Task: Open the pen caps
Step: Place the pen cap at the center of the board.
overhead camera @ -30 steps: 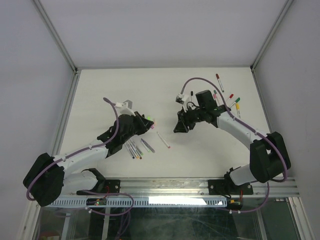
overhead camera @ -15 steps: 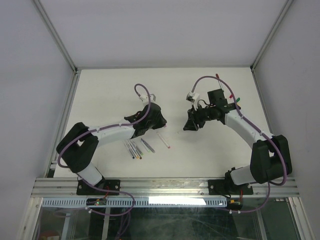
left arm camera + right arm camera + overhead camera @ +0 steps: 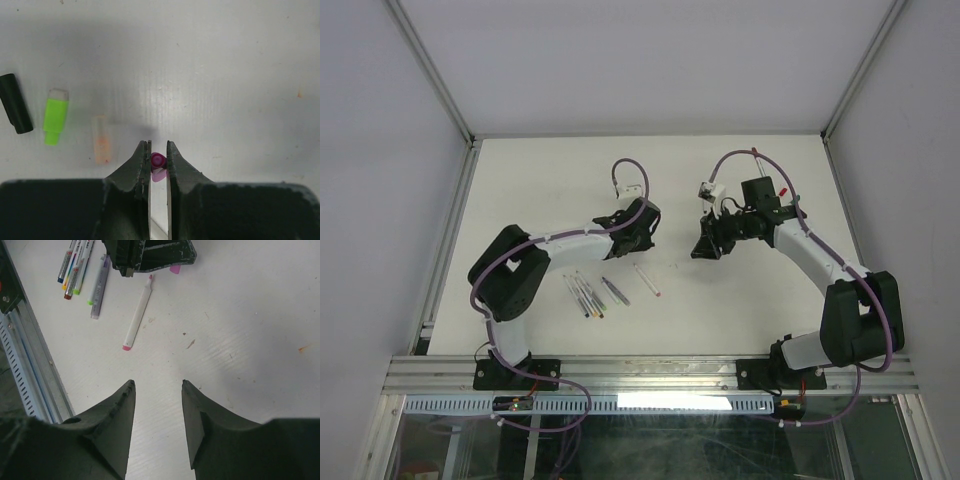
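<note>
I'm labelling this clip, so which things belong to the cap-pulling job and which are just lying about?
Job: magenta cap in the left claw; green cap, black cap and pale orange cap on the table; pink-tipped pen; cluster of pens.
Lying about: metal rail; frame post.

Pen barrels point(image 3: 588, 298) lying loose on white table point(image 3: 540, 180).

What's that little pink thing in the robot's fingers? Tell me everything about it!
It is a tiny pink-purple pen cap, smooth shiny plastic by its look, short and round, with its round end facing the camera. The left gripper is shut on it, pinching it from both sides. It sits low over the white table; I cannot tell if it touches.
</note>
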`<state>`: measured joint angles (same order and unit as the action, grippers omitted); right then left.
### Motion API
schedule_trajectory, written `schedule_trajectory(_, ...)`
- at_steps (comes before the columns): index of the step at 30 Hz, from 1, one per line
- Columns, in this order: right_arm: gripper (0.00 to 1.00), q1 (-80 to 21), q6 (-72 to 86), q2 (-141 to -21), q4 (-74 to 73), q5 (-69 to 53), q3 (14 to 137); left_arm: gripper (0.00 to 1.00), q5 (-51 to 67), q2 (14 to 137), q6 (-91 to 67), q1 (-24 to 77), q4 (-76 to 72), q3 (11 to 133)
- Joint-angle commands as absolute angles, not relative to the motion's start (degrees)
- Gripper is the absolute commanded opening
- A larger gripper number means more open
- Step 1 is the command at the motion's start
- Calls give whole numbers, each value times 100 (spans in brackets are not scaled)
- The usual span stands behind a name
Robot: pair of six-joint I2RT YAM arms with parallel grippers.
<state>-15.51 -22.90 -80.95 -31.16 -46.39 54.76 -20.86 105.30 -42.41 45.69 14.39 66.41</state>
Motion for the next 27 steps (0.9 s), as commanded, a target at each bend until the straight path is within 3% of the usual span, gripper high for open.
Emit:
schedule_trajectory(1,44,-1505,-2391,-7866,-3056,-4798,5652,2,-2359,10625,-3974,4506,1619,6906)
schedule_trajectory(18,45,-1385,-2322,-7888,-3044,-4823,5635,21,-2616,10819,-3625,4374,1857,7212)
schedule_trajectory(27,45,-1331,-2261,-7901,-3014,-4868,5618,23,-2568,10780,-3481,4315,1864,7298)
